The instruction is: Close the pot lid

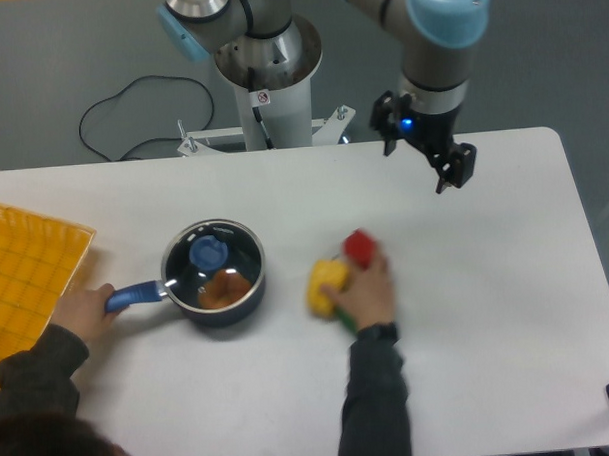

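**Desk:** Where is the pot from where you sit?

**Operator:** I see the pot on the left half of the white table, upright; the lid sits flat on it, rim on rim, its blue knob up and a little left of centre; through the glass I make out something orange-brown inside. The long blue handle points left; a person's hand grips the far end of it.

**Desk:** And the claw?

**Operator:** The gripper hangs over the table's far right part, well apart from the pot; nothing is between its fingers that I can see; they are spread wide open and show as two separate dark shapes. The arm's blue-capped joint is above it, and the robot's base column stands behind the table's back edge.

**Desk:** Anything else on the surface?

**Operator:** A second hand reaches in from the near edge, resting against a yellow toy and a red one, both blurred, just to the right of the pot; a bit of green shows under that hand. A yellow tray lies at the left edge; a black cable runs on the floor behind.
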